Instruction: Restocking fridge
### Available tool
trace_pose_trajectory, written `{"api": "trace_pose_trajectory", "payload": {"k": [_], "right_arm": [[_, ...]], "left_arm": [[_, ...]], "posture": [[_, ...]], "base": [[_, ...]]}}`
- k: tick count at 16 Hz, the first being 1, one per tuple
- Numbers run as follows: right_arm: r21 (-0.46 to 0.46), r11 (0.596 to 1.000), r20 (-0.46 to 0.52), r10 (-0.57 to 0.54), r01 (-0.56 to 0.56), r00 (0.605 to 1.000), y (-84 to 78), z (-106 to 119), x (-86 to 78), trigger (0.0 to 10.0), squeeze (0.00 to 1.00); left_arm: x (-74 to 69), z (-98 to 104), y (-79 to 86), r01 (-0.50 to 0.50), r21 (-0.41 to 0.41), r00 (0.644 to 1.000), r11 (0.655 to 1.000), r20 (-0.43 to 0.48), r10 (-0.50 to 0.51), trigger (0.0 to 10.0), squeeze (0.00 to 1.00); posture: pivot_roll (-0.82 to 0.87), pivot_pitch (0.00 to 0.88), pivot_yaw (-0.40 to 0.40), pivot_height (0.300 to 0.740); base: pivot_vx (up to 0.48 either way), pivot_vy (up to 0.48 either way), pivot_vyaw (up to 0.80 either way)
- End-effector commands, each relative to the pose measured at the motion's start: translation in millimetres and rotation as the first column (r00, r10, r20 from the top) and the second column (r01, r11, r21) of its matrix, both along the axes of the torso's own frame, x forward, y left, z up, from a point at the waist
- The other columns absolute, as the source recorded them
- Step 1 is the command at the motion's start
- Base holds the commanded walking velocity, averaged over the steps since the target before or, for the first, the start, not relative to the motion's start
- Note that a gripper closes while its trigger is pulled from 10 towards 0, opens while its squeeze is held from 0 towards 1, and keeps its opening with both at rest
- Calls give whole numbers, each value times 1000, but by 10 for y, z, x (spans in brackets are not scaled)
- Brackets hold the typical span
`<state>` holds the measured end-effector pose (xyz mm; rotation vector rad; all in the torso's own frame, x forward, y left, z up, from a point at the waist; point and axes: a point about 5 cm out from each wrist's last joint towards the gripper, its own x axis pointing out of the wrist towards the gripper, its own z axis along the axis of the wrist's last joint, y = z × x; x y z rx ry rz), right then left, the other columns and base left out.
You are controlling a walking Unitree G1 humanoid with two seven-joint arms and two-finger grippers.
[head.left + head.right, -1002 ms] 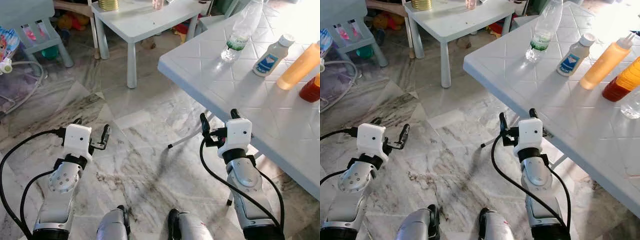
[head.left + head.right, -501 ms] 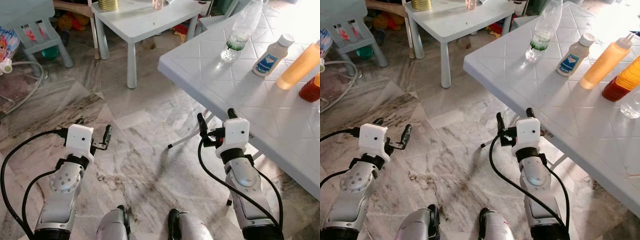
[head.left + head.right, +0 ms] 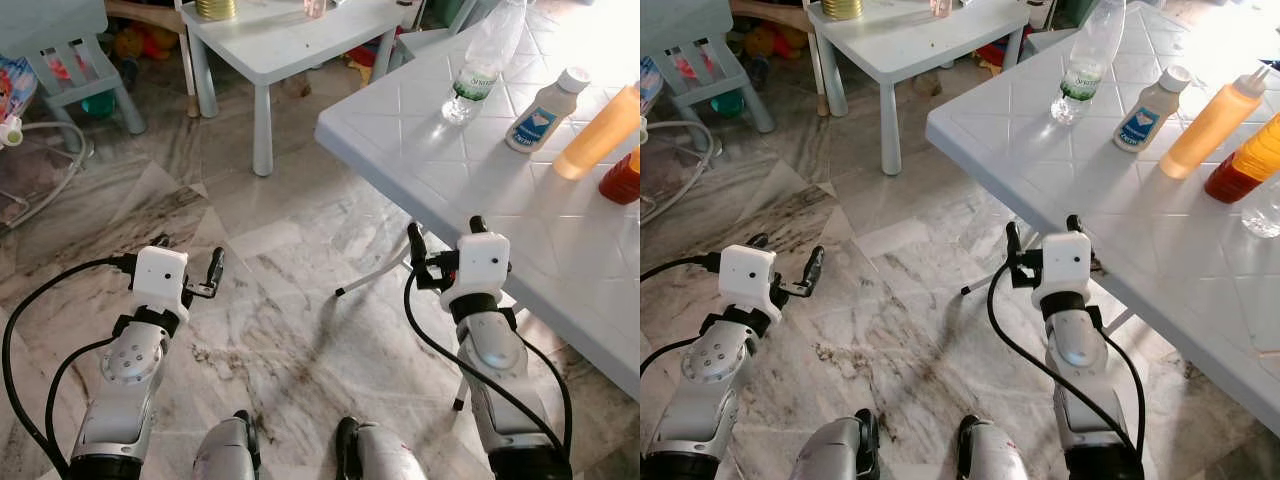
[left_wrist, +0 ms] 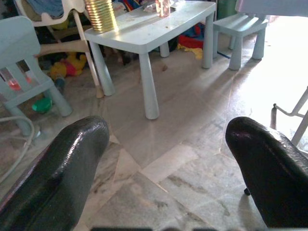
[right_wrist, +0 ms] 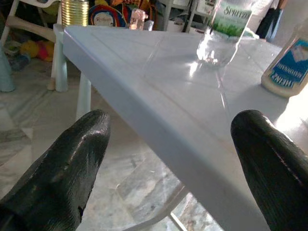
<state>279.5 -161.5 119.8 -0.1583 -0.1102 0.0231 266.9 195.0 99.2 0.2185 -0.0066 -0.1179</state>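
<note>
Five containers stand upright on the large white table [image 3: 440, 190], on the robot's right: a clear water bottle [image 3: 478, 68] nearest the table corner, then a white mayonnaise bottle [image 3: 543, 112], an orange squeeze bottle [image 3: 600, 130], a red-orange bottle and another clear bottle at the frame edge. I take these as the stock for the fridge; no fridge is in view.

I hold the right gripper [image 3: 444, 240] low at the table's near edge, fingers spread apart and empty. The bottles lie forward of it, with their long axes vertical. In the right wrist view the water bottle [image 5: 222, 30] sits roughly between the two fingers [image 5: 57, 178] and well beyond them, the mayonnaise bottle [image 5: 288, 62] off toward one finger.

The left gripper [image 3: 186, 262] hangs over the marble floor [image 3: 270, 330], fingers also apart, holding nothing, well clear of the table. My judgement: the right arm is the nearer one for the first pick.

Obstruction noted: the table edge lies between the right gripper and the bottles, so I would need to keep the gripper above the tabletop when reaching in. A small white table [image 3: 290, 45] and a pale blue child's chair [image 3: 70, 50] stand farther off, not in the path.
</note>
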Motion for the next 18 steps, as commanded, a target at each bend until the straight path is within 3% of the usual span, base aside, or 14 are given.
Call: {"api": "trace_pose_trajectory", "payload": {"k": [1,3,6,7,12,18], "right_arm": [[-41,999,-5,-15,15,1000,-4,-5,5,10000,0],[-1,1000,-16,20,-20,1000,48,-32,3,10000,0],[-26,998,-25,49,-49,998,96,-33,11,10000,0],[-18,998,12,61,-61,998,101,14,-4,10000,0],[20,1000,49,12,-13,999,-16,94,25,10000,0],[7,1000,68,29,-30,997,25,123,36,10000,0]], "left_arm": [[2,-8,-18,16,0,1000,1000,-5,-16,10000,0],[5,-7,-22,17,0,1000,1000,-4,-17,10000,0],[10,-7,-25,16,-1,1000,1000,-4,-16,10000,0],[12,-6,-33,21,-3,1000,1000,-2,-21,10000,0],[25,-2,-42,31,-18,999,999,7,-31,10000,0],[49,14,-46,25,-35,1000,999,16,-24,10000,0]], "posture": [[43,181,-56,740],[43,181,-56,740],[44,180,-57,740],[42,179,-57,740],[39,180,-58,740],[37,179,-65,740]], "base": [[0,0,0],[0,0,0],[0,0,0],[0,0,0],[195,0,-421],[320,358,-91]]}}
